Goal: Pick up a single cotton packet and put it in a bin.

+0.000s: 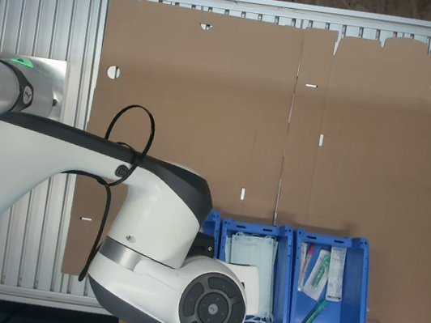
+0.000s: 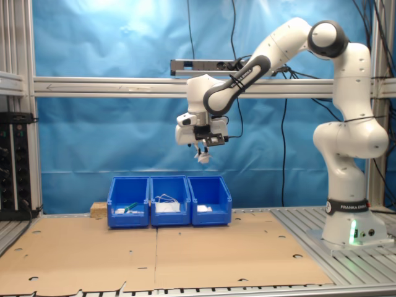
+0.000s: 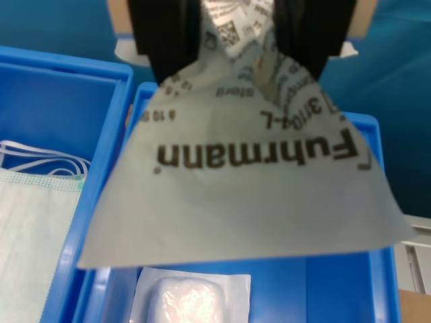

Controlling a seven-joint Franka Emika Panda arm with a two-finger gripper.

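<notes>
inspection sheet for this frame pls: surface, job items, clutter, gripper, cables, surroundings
Surface: flat cardboard sheets on an aluminium slatted table.
Job's things: cotton packet hangs pinched in the gripper, above the blue bins; another white packet lies in the bin below.
Clutter: pale green face masks in the middle bin; wrappers and a green item in the end bin.
Gripper: gripper shut on the packet, well above the bins.
Cables: black cable loop on the arm; cables hang down the backdrop.
Surroundings: blue backdrop, aluminium frame.
</notes>
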